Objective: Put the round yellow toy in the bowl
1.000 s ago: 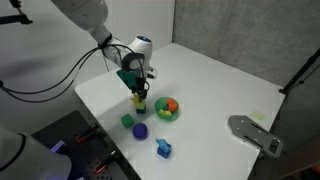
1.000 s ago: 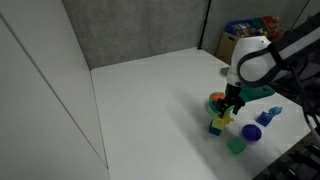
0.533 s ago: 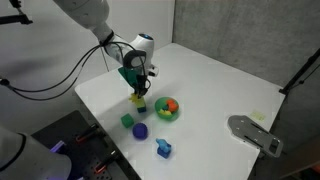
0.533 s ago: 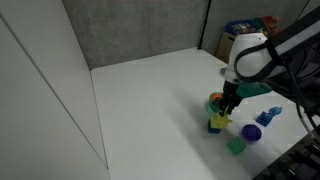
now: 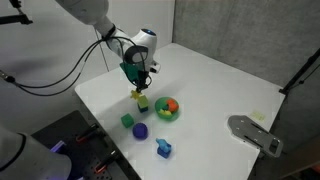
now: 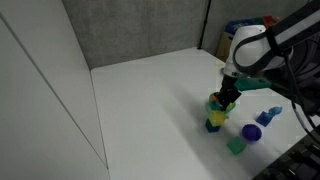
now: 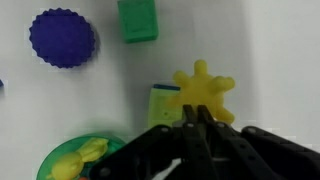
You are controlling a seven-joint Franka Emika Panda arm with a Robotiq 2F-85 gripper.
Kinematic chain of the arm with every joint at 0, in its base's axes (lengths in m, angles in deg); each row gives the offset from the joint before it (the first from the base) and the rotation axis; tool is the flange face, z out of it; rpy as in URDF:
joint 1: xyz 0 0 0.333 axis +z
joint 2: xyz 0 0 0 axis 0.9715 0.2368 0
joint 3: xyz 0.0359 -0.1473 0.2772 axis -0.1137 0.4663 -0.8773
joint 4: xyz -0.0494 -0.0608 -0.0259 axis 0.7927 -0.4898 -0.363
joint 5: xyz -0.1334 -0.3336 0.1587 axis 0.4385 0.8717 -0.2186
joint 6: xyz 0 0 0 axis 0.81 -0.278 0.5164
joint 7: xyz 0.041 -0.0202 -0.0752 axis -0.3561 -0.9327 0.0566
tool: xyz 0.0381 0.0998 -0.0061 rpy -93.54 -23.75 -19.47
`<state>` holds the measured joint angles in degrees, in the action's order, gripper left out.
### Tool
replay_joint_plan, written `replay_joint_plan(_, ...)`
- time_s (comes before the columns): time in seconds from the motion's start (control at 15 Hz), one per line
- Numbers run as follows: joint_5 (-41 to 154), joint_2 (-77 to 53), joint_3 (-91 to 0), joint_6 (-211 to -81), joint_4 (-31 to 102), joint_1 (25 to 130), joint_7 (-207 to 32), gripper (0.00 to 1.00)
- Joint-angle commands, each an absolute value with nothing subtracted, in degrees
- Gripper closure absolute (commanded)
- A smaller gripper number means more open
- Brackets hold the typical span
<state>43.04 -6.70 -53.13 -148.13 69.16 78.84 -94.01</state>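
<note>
White counter (image 5: 215, 85), grey wall behind. Jaws are closed on one edge of the round yellow toy (image 7: 203, 92), held just beside the bowl (image 7: 118, 150) above the lime-green cube (image 7: 164, 104). Risks: the thin grip slips and the toy drops short of the bowl, or it bounces off the pieces inside.

White table (image 5: 215, 75) before grey wall panels (image 6: 140, 30), cluttered shelf (image 6: 250, 28).
</note>
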Motion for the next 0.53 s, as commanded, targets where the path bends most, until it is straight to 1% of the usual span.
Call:
replay_joint_plan(0.0,41.4,-7.7,-52.8,-146.1,68.0,78.4,-93.8,0.97)
replay_joint_plan(0.47,43.0,-6.6,-49.4,-146.6,63.4,78.2,-96.7,0.96)
